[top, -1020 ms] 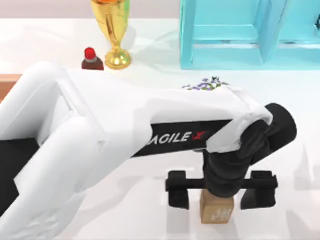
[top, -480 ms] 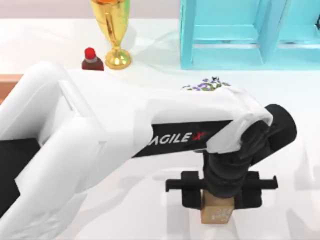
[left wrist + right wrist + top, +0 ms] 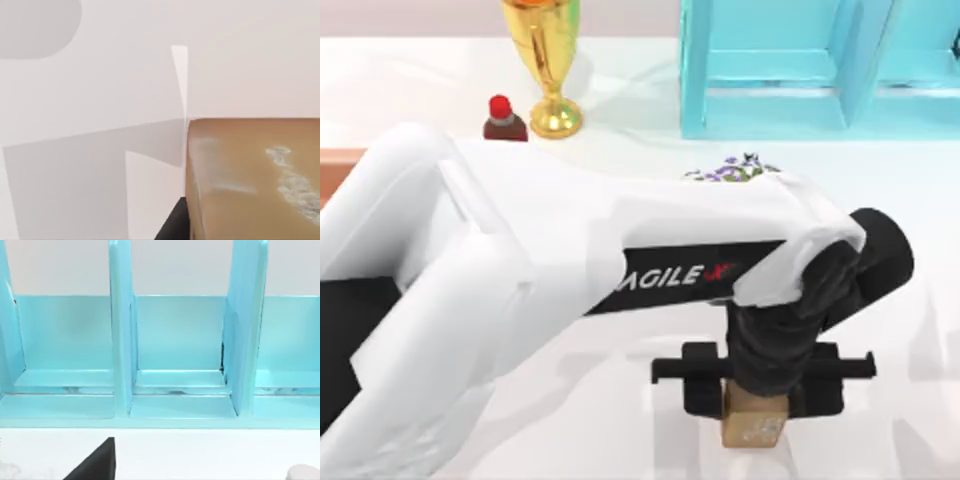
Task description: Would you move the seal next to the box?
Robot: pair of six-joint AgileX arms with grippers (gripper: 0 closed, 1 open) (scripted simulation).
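Observation:
The seal (image 3: 755, 428), a small tan-brown block with pale marks, stands on the white table near the front edge, right of centre. My left gripper (image 3: 760, 398) reaches down over it, shut on the seal with a black finger (image 3: 704, 392) against each side. In the left wrist view the seal (image 3: 250, 180) is very close, its pale engraving showing. A strip of the box's tan-orange wall (image 3: 334, 172) shows at the table's left edge, the rest hidden under my left arm. A dark part of my right gripper (image 3: 95, 462) shows before the turquoise shelf.
A turquoise shelf unit (image 3: 800, 70) stands at the back right. A gold trophy (image 3: 548, 60) and a small red-capped bottle (image 3: 504, 120) stand at the back left. A small purple-flowered sprig (image 3: 730, 170) lies mid-table. My left arm (image 3: 520, 280) spans the table's middle.
The left gripper's fingers, wide apart a second ago, have closed in against the seal's sides. Over the last half second nothing has visibly moved.

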